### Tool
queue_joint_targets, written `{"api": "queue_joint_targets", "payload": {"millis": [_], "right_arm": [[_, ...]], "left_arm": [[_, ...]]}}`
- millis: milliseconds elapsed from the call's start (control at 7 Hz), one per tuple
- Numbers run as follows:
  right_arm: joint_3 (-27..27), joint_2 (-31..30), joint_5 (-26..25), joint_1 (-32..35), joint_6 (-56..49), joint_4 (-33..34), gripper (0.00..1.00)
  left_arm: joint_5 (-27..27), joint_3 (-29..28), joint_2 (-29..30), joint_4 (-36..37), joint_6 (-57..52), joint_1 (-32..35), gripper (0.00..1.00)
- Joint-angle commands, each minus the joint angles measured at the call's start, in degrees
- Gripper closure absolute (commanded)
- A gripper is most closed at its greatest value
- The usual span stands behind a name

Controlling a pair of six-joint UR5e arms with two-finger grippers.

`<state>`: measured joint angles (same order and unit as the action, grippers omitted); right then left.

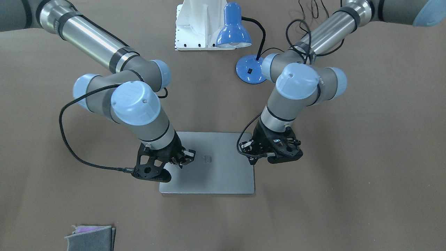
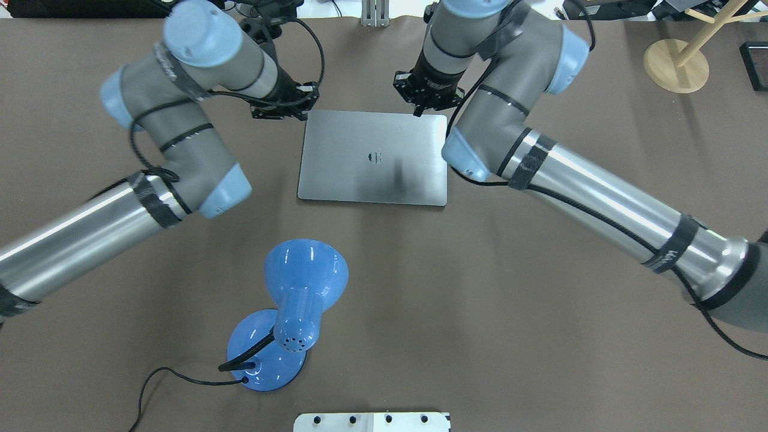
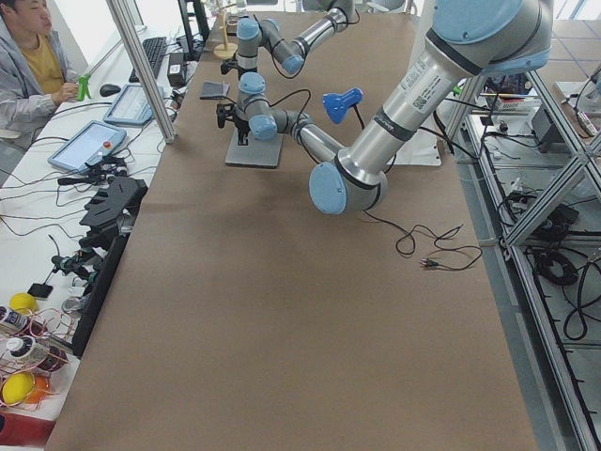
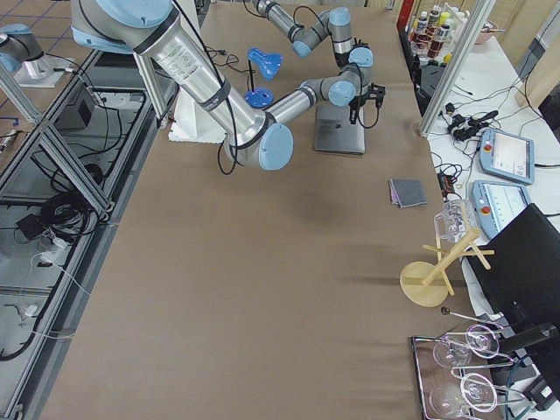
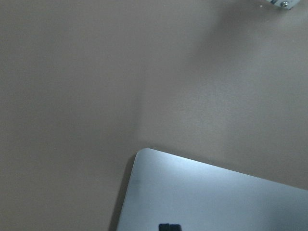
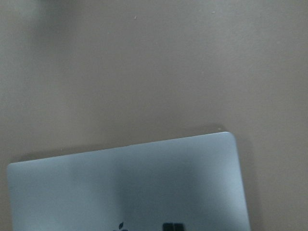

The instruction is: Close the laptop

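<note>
The laptop [image 1: 216, 174] lies shut and flat on the brown table, grey lid up with the dark apple logo showing [image 2: 360, 174]. It also shows in the left wrist view [image 5: 216, 197] and the right wrist view [image 6: 120, 187]. My left gripper [image 2: 302, 114] hangs over the lid's far left corner, fingers together and empty [image 1: 251, 161]. My right gripper [image 2: 416, 111] hangs over the far right corner, also shut and empty [image 1: 182, 164]. Each wrist view shows only a small dark fingertip at its lower edge, over the lid.
A blue desk lamp [image 2: 300, 288] with a black cord stands between the laptop and the robot's white base [image 1: 195, 24]. A folded grey cloth [image 1: 90, 237] lies near the operators' edge. A wooden stand [image 2: 675, 66] is at the far right.
</note>
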<state>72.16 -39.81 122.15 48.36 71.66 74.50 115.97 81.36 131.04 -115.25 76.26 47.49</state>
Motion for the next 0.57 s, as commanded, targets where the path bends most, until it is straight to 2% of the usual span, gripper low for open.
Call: {"api": "queue_joint_targets", "payload": {"millis": [0,143,286,429], "right_arm": [[19.16,-13.9,8.42,9.51,-5.96,6.06,1.0],[25.69,-20.07,11.68,15.57,-15.49,10.96,1.0],[32.11,-27.53,12.14,19.89,-26.47,15.54,0.65],[37.48,-34.74,11.89,24.54,-36.15,20.63,0.01]], "left_arm": [[10.4,24.25,-16.69,9.3,-5.02,9.08,1.0],[11.54,33.68,-28.36,10.56,-13.34,10.59,0.8],[14.86,37.17,-35.44,10.66,-20.64,15.92,0.52],[19.16,38.6,-43.25,10.57,-31.94,24.41,0.5]]}}
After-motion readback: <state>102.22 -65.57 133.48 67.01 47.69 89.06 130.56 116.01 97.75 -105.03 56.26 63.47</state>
